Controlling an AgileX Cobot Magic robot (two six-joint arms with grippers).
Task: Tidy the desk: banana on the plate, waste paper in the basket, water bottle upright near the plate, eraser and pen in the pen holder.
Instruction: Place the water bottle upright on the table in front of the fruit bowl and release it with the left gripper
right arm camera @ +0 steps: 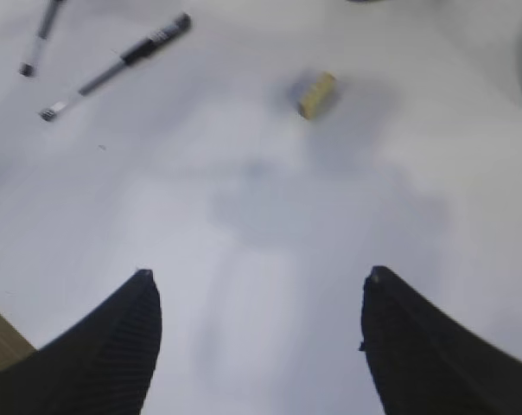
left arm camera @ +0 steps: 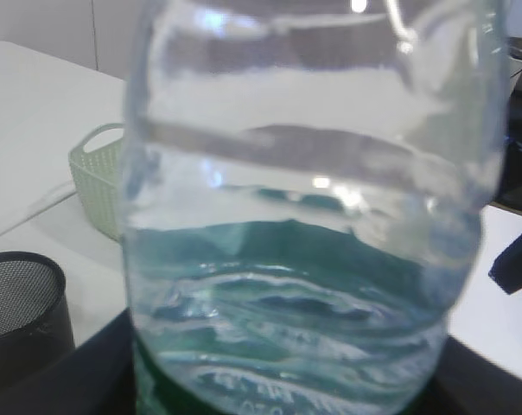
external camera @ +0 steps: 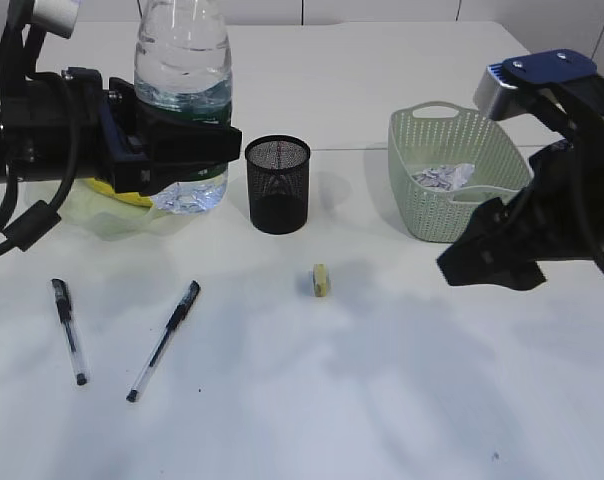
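Your left gripper [external camera: 177, 150] is clamped on the water bottle [external camera: 183, 70], which stands upright just left of the pen holder [external camera: 278, 184], with the plate [external camera: 102, 212] and a yellow banana [external camera: 117, 191] to its left. Your right gripper [external camera: 492, 262] hangs spread wide and empty, well right of the pen holder, in front of the basket [external camera: 454, 172] that holds the waste paper [external camera: 445, 177]. On the counter [external camera: 382, 400], the eraser [external camera: 322, 279] lies in front of the pen holder; two pens [external camera: 164, 339] lie to its front-left.
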